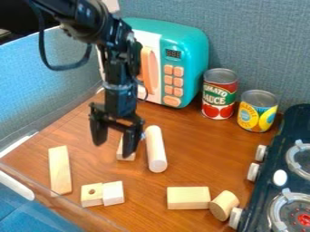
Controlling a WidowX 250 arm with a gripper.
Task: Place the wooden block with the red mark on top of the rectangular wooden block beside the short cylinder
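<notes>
And the gripper (pixel 114 139) hangs over the table (pixel 200 165), jaws spread wide, nothing held between them; one finger overlaps a small block (pixel 120 152), whether touching I can't tell; the rod (pixel 156 152) lies just beside; the microwave (pixel 187 38) stands behind.

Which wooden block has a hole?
The small block at the view's lower left, the left one of a side-by-side pair. A round dark hole shows in it; its paler neighbour shows none.
</notes>
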